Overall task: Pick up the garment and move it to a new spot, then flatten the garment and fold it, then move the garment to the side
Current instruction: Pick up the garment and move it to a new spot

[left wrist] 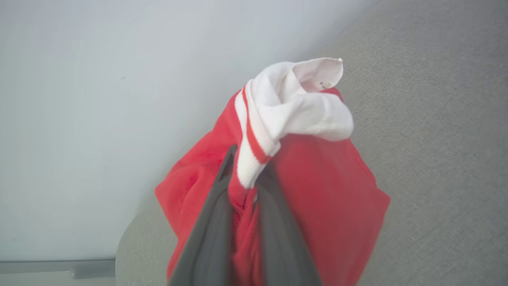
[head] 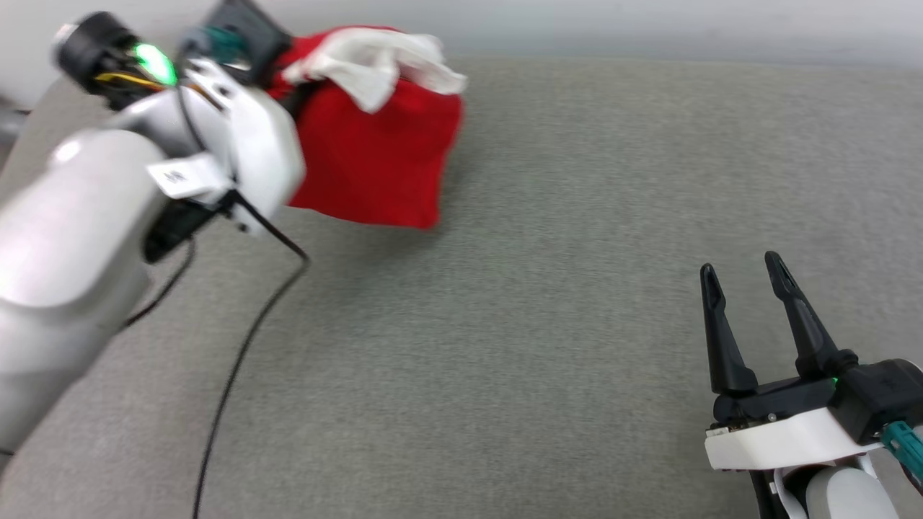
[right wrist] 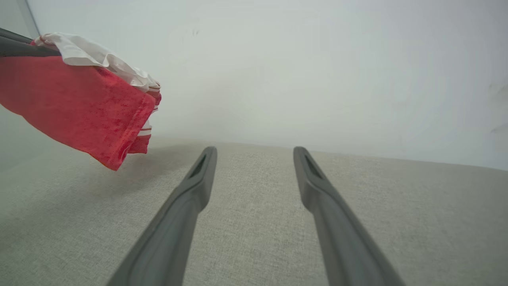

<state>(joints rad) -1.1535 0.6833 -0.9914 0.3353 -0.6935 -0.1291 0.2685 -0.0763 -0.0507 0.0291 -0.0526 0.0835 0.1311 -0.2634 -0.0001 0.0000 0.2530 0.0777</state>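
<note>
Down at the near right, the right gripper (head: 739, 263) sits low over the grey mat (head: 548, 324). Its two fingers are spread wide, with nothing between them.

Farther off, over the far left part of the mat, the left gripper (left wrist: 250, 171) is pinched tight on the shirt (head: 375, 158). Its fingers bite a bunch of red cloth right under the striped band (left wrist: 254, 143), where a white sleeve (left wrist: 293, 107) starts. The shirt hangs in the air from that pinch, off the mat (you can see its shadow below). The sleeve flops over the top, and the red part droops down and toward the right. Behind it is the wall (right wrist: 278, 59).

The shirt looks soft and light. It will bend and sag any way it likes, and it will not break. I think it is not slippery, but a small pinch could slide off. A thick bunch near a seam is a good spot to hold. To lay it flat, I think two corners held well apart would work better than one bunch. The shirt is well apart from the right gripper, far across the mat.
</note>
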